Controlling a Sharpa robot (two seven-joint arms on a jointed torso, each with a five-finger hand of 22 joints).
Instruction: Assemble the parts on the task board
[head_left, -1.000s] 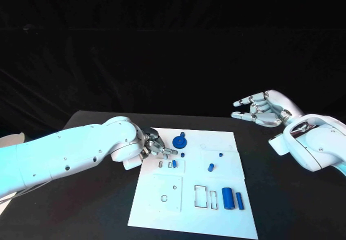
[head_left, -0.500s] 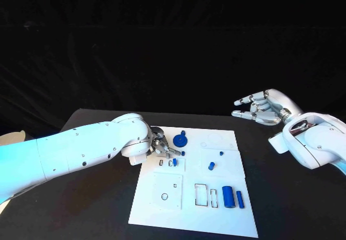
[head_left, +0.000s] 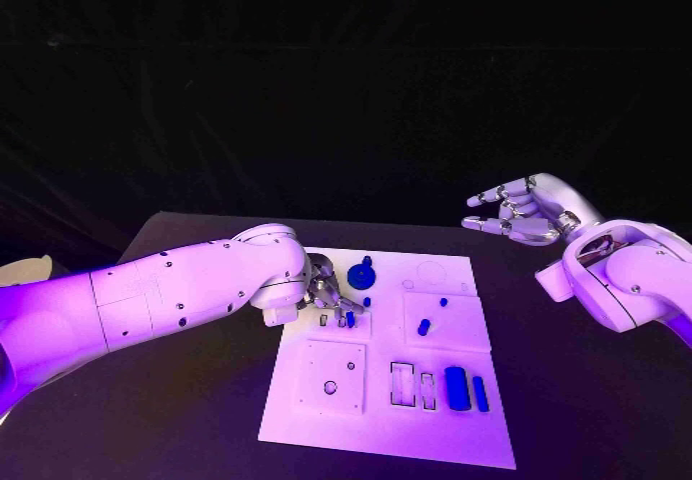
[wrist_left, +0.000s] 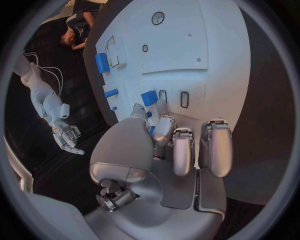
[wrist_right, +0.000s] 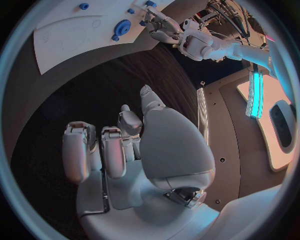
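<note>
Head view: a flat white rectangular task board (head_left: 440, 425) is laid in the middle of the black table (head_left: 173, 400). The silver left hand (head_left: 326, 296) is lowered onto the board's upper left part, its fingers gathered over a small blue block (head_left: 348, 319) that stands at a pair of narrow slots; whether the block is gripped cannot be told here. A blue toothed gear wheel (head_left: 359, 277) is seen just beyond that hand, a short blue peg (head_left: 424, 326) near the board's centre, and a blue cylinder (head_left: 456, 387) with a thin blue bar (head_left: 479, 394) beside it near the board's right edge. The silver right hand (head_left: 521, 214) is held above the table, well apart from the board, fingers loosely curled and apart, nothing in it. Left wrist view: the left hand (wrist_left: 164, 150) is shown with thumb and one fingertip reaching toward the small blue block (wrist_left: 149, 98), which sits on the board surface just beside two rectangular slots; the remaining fingers are extended alongside. The blue cylinder (wrist_left: 102, 63) and short peg (wrist_left: 111, 93) are visible farther along the task board (wrist_left: 206, 50). Right wrist view: the right hand (wrist_right: 125, 145) is shown with nothing held, fingers half bent and separated; the gear wheel (wrist_right: 122, 27) and the task board (wrist_right: 69, 37) are seen at a distance.
</note>
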